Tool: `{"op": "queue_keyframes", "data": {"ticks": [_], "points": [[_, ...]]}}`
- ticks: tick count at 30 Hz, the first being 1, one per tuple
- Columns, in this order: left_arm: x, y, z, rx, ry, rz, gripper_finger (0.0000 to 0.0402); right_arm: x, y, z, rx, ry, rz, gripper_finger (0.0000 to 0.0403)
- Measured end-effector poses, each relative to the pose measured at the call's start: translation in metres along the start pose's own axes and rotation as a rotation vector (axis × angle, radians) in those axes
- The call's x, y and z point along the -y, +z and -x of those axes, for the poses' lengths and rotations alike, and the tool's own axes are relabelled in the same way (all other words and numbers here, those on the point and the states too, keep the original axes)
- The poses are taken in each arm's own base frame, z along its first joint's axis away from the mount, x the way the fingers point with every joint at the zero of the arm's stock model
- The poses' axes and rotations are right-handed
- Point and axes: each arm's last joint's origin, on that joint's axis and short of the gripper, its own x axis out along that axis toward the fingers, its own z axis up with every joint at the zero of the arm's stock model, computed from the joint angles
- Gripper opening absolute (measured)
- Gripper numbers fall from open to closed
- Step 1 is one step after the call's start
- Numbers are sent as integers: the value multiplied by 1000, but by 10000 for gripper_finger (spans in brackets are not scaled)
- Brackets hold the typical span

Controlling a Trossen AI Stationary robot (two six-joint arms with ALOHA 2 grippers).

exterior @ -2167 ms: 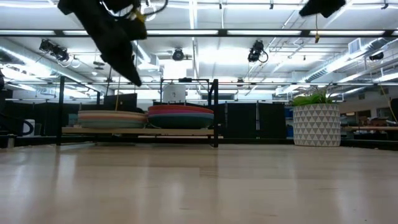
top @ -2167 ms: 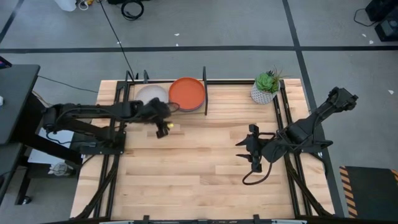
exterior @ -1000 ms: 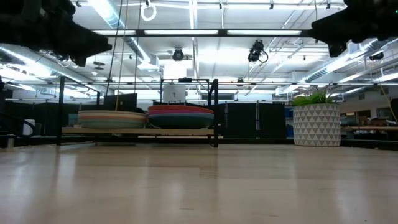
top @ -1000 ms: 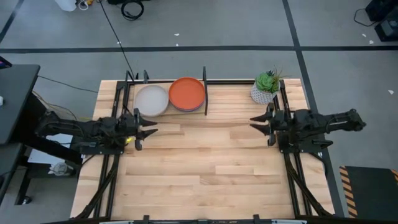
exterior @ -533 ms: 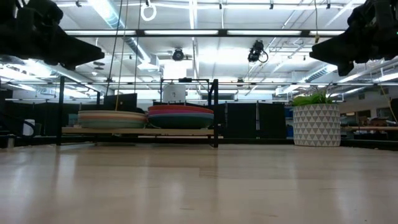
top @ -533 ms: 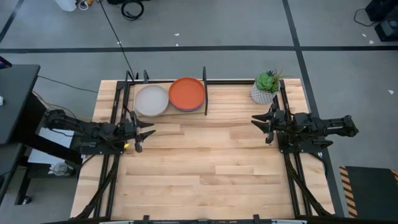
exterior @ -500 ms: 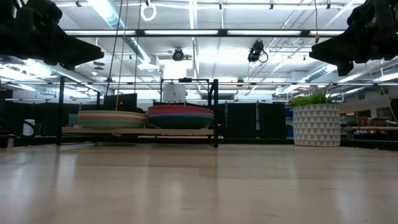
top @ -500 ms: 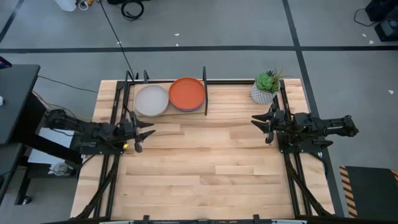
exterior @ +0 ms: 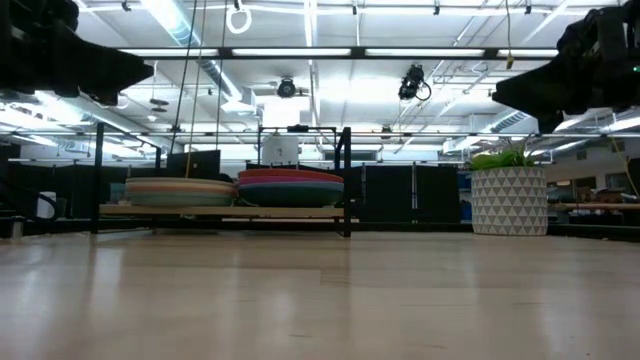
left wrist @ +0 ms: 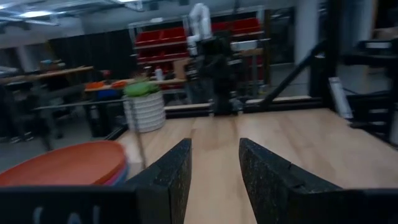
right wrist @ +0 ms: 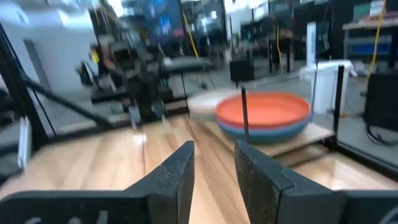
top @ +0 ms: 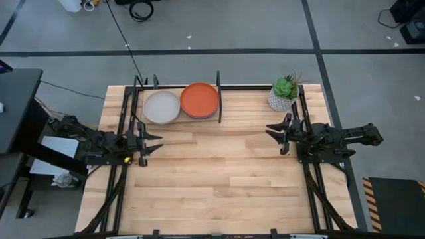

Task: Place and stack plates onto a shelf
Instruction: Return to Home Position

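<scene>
The plates sit in two stacks on the shelf [top: 178, 118] at the table's far edge. A pale grey plate [top: 162, 107] tops the left stack [exterior: 180, 189] and an orange-red plate [top: 200, 99] tops the right stack [exterior: 292, 186]. Red, pink and blue-green rims show beneath it in the low view. My left gripper [top: 155, 141] hangs open above the table's left side, near of the shelf, pointing right. My right gripper [top: 271, 132] hangs open at the right side, pointing left. Each wrist view shows empty fingers, left gripper [left wrist: 214, 171] and right gripper [right wrist: 214, 168].
A white patterned pot with a green plant [top: 284, 94] stands at the far right corner, just beyond my right gripper. Black upright rods [top: 218, 97] frame the shelf. Bare wood tabletop [top: 212, 179] lies between and in front of the two arms.
My left gripper has drawn back a little toward the table's left edge, staying level and open. My right gripper has moved and turned to point left at the right side. The plates on the shelf have not moved.
</scene>
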Motion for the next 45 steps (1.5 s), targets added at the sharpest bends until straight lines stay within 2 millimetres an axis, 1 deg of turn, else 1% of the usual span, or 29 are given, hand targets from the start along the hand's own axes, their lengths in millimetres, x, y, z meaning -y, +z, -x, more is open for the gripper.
{"op": "queue_keyframes", "data": {"ticks": [4, 8, 10, 15, 45], "points": [[2, 0, 0, 11, -77, -2, 141, 0, 0, -1, 20, -17, 1, 120], [2, 0, 0, 11, -72, 36, 141, 4, 1, 0, 42, -147, -28, 120], [2, 0, 0, 10, -68, 80, 141, 5, 0, 0, 45, -169, -36, 120], [2, 0, 0, 9, -67, 159, 141, 5, 0, 0, 44, -167, -29, 120], [2, 0, 0, 9, -67, 159, 142, 4, 0, 0, 42, -162, -20, 120]]}}
